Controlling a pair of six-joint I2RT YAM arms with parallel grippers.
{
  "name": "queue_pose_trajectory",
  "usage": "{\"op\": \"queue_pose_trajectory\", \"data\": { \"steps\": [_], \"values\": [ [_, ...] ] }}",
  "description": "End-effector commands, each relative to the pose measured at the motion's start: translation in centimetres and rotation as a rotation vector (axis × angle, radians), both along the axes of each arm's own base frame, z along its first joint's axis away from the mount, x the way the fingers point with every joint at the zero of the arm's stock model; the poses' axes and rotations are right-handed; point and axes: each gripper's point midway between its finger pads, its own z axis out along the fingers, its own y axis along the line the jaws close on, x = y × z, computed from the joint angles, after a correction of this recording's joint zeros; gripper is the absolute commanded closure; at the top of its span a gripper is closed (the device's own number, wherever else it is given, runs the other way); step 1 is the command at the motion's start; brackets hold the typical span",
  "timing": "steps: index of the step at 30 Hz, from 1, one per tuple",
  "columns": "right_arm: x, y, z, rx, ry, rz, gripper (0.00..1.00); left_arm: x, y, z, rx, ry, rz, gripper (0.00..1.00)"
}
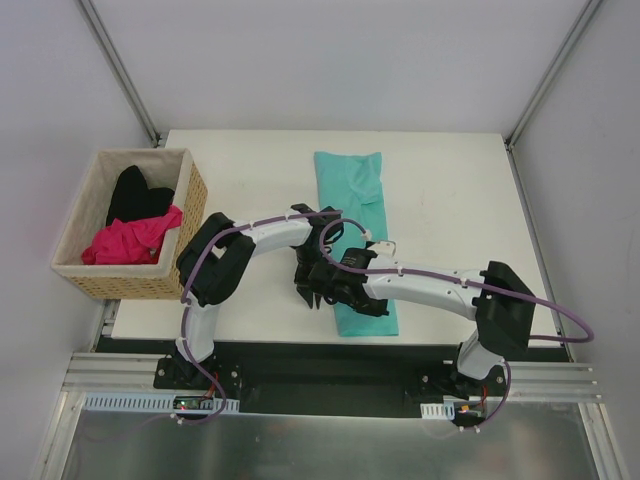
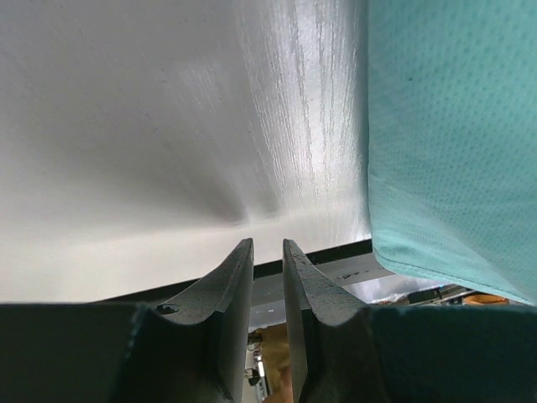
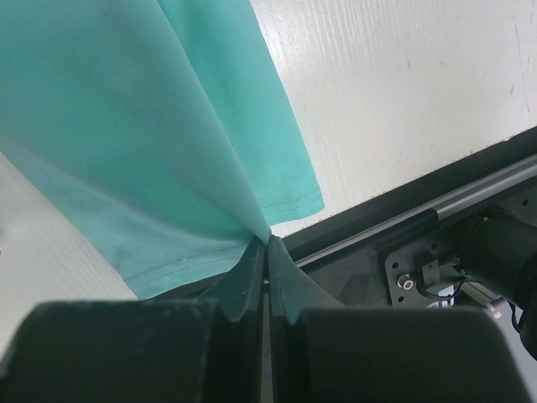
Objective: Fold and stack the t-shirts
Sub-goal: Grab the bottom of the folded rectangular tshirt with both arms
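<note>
A teal t-shirt (image 1: 350,185) lies as a long narrow strip down the middle of the white table (image 1: 460,210). My right gripper (image 3: 268,243) is shut on a pinch of its cloth (image 3: 151,126) at the hem end near the front edge, and the fabric lifts into a ridge there. In the top view the right gripper (image 1: 368,303) sits over that near end. My left gripper (image 2: 267,252) stands open with a narrow gap and nothing in it, just left of the teal t-shirt's edge (image 2: 453,143). A magenta pink t-shirt (image 1: 130,240) and a black t-shirt (image 1: 135,195) lie crumpled in the basket.
A woven wicker basket (image 1: 192,205) with a pale lining stands at the table's left edge. The table's front edge and a black rail (image 3: 436,210) run right below both grippers. Bare tabletop (image 2: 168,126) stretches left of the teal strip.
</note>
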Motion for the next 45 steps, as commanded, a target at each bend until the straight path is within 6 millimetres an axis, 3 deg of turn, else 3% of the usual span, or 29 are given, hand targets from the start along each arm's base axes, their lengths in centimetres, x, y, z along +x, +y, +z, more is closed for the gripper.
{"op": "queue_pose_trajectory", "data": {
  "steps": [1, 4, 8, 11, 19, 25, 32, 41, 45],
  "values": [
    [-0.2, -0.7, 0.8, -0.041, 0.003, -0.021, 0.99, -0.1, 1.0, 1.4, 0.004, -0.011, -0.001, 0.80],
    [-0.2, -0.7, 0.6, -0.052, 0.009, -0.021, 0.98, -0.2, 1.3, 1.4, 0.009, -0.010, 0.003, 0.80],
    [-0.3, -1.0, 0.5, -0.062, 0.013, -0.031, 0.80, -0.2, 1.4, 1.4, 0.012, -0.010, 0.008, 0.80],
    [-0.4, -1.3, 0.4, -0.065, 0.014, -0.039, 0.79, -0.1, 1.4, 1.4, 0.011, -0.011, 0.008, 0.80],
    [-0.4, -1.6, 0.6, -0.074, 0.010, -0.042, 0.63, 0.1, 1.2, 1.6, 0.004, -0.015, 0.008, 0.80],
    [-0.5, -3.0, 0.3, -0.121, 0.033, -0.060, 0.61, 0.2, 1.0, 2.1, -0.005, -0.027, 0.014, 0.80],
    [-1.1, -4.8, -1.9, -0.141, 0.099, -0.101, 0.61, 0.4, 0.9, 2.4, -0.010, -0.039, 0.018, 0.80],
    [-1.1, -3.8, -4.1, -0.128, 0.150, -0.053, 0.61, 0.2, 1.3, 2.4, -0.005, -0.038, 0.013, 0.80],
    [-1.0, -3.2, -4.0, -0.111, 0.136, -0.025, 0.47, 0.4, 1.2, 2.4, -0.007, -0.042, 0.012, 0.80]
  ]
}}
